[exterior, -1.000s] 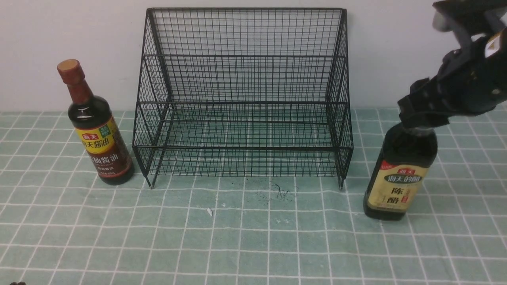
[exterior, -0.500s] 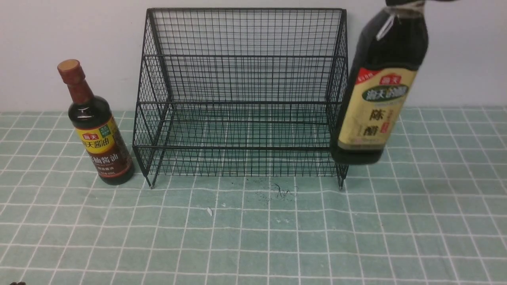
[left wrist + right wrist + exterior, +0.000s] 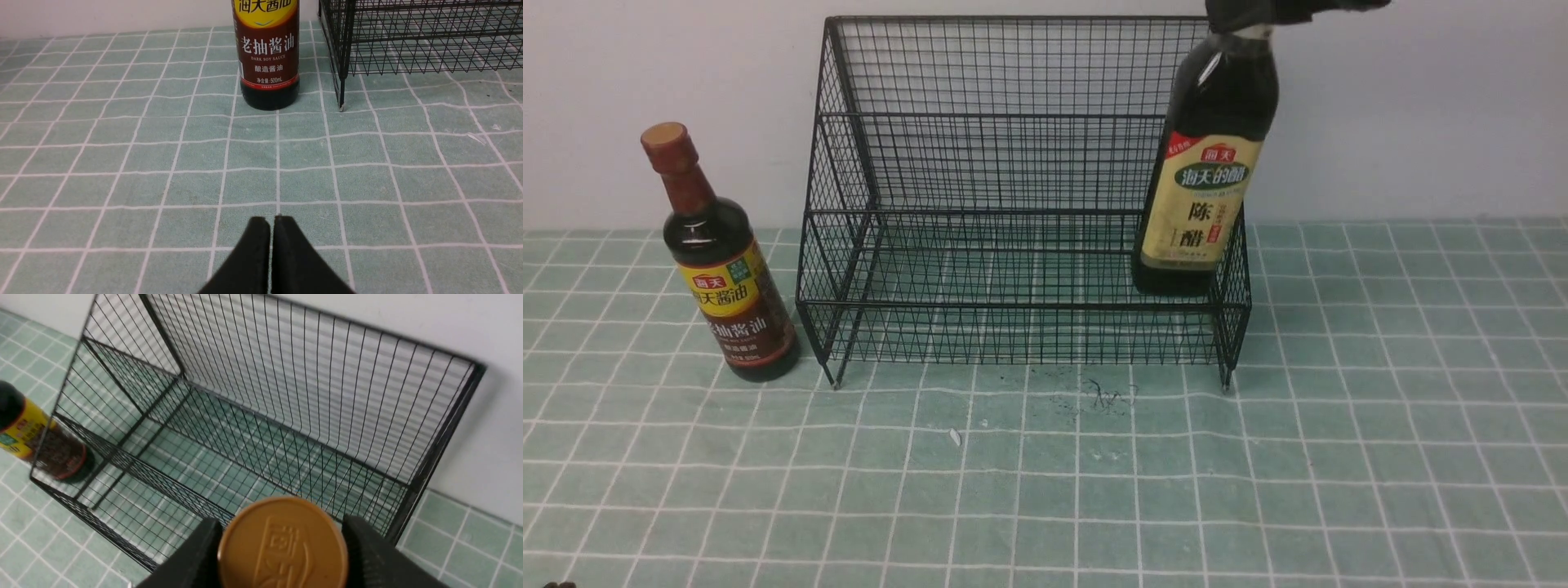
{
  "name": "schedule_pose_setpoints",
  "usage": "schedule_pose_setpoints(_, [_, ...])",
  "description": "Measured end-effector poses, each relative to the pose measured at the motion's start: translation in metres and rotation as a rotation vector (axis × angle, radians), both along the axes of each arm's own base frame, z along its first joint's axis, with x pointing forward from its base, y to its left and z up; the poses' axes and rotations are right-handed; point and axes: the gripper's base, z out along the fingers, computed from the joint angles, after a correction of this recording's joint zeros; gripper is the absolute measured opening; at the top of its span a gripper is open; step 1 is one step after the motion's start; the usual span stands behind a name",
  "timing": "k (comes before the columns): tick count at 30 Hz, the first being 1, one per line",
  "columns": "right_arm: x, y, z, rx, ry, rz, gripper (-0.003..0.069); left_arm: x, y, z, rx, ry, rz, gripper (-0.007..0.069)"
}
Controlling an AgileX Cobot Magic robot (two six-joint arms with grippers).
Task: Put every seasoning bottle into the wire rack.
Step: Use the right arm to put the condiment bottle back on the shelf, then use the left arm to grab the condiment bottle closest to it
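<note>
My right gripper (image 3: 1258, 12) is shut on the tan cap (image 3: 282, 543) of the wider seasoning bottle (image 3: 1205, 188), a finger (image 3: 200, 555) on each side. That bottle hangs upright at the right end of the wire rack (image 3: 1021, 116), its base about level with the lower tier's front rail; whether it touches the wire I cannot tell. The slim seasoning bottle (image 3: 723, 269) with the red-brown cap stands on the cloth just left of the wire rack. Low over the cloth, my left gripper (image 3: 271, 220) is shut and empty, well short of the slim seasoning bottle (image 3: 267, 61).
The wire rack (image 3: 286, 396) stands against a white wall (image 3: 1421, 122), both tiers empty. A green checked cloth (image 3: 1045, 490) covers the table, with small dark specks (image 3: 1107, 396) and a white scrap (image 3: 954, 437) in front of the rack.
The right gripper lifted the wider bottle off the cloth to the right of the rack and carried it left, up to the rack's right end. The left arm and the slim bottle stayed put.
</note>
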Motion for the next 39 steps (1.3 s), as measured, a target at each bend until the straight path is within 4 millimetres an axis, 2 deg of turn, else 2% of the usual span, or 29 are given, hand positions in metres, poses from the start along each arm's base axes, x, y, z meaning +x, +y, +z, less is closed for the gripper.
schedule_pose_setpoints(5, [0.009,0.004,-0.024,-0.052,0.096,0.037,0.0338,0.000,0.000,0.000,0.000,0.000,0.000,-0.0006])
schedule_pose_setpoints(11, [0.014,0.006,-0.039,-0.071,0.162,0.052,0.0338,0.000,0.000,0.000,0.000,0.000,0.000,-0.0006])
schedule_pose_setpoints(18, [0.013,0.006,-0.039,-0.072,0.167,0.056,0.0352,0.000,0.000,0.000,0.000,0.000,0.000,-0.0006])
schedule_pose_setpoints(21, [0.008,0.006,-0.026,-0.032,0.129,0.053,0.0404,0.000,0.000,0.000,0.000,0.000,0.000,-0.0006])
schedule_pose_setpoints(24, [-0.002,0.003,-0.008,-0.013,0.081,0.045,0.0420,0.000,0.000,0.000,0.000,0.000,0.000,-0.0006])
schedule_pose_setpoints(28, [-0.030,-0.010,0.030,-0.014,-0.020,0.011,0.0392,0.000,0.000,0.000,0.000,0.000,0.000,-0.0006])
schedule_pose_setpoints(29, [-0.034,-0.012,0.034,-0.015,-0.028,0.005,0.0384,0.000,0.000,0.000,0.000,0.000,0.000,-0.0006])
schedule_pose_setpoints(31, [-0.068,-0.028,0.064,-0.029,-0.068,-0.050,0.0297,0.000,0.000,0.000,0.000,0.000,0.000,-0.0006])
schedule_pose_setpoints(32, [-0.071,-0.029,0.066,-0.026,-0.067,-0.059,0.0290,0.000,0.000,0.000,0.000,0.000,0.000,-0.0006])
schedule_pose_setpoints(34, [-0.114,-0.048,0.095,-0.024,-0.117,-0.134,0.0184,0.000,0.000,0.000,0.000,0.000,0.000,-0.0006])
schedule_pose_setpoints(35, [-0.117,-0.051,0.098,-0.027,-0.126,-0.144,0.0176,0.000,0.000,0.000,0.000,0.000,0.000,-0.0006])
schedule_pose_setpoints(36, [-0.146,-0.064,0.116,-0.016,-0.185,-0.195,0.0113,0.000,0.000,0.000,0.000,0.000,0.000,-0.0006])
schedule_pose_setpoints(39, [-0.201,-0.087,0.144,0.019,-0.307,-0.265,0.0022,0.000,0.000,0.000,0.000,0.000,0.000,-0.0006])
